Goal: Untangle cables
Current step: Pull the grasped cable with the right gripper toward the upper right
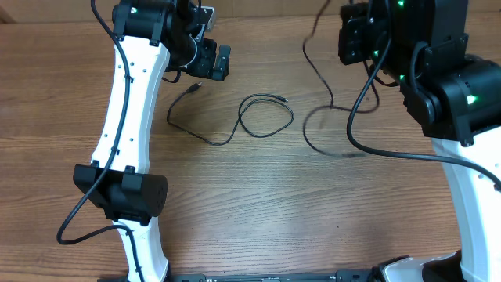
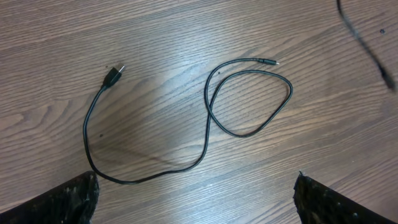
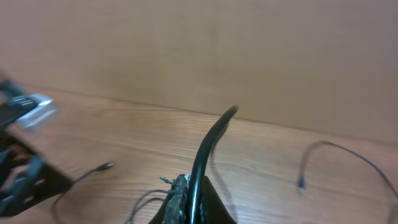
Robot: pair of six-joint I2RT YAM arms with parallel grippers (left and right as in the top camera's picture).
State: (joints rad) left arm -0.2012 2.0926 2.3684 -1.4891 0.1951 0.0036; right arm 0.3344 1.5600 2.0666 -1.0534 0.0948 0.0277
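On table (image 1: pixel 258 204): looped cable (image 2: pixel 290 92) lies loose | right tool (image 3: pixel 186 190) clamps other cable (image 3: pixel 210 142)

A looped cable (image 1: pixel 239 119) lies on the table (image 1: pixel 258 211); a blurred cable (image 1: pixel 319 78) seems to hang from the right arm (image 1: pixel 462 94).

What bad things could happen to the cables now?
The held cable, pinched in the right gripper, looks blurred where it hangs, so it is probably swinging. It could land on the loose cable and tangle with it. That loose cable crosses itself in a loop. If the open left gripper pulled one end, the loop might tighten into a knot.
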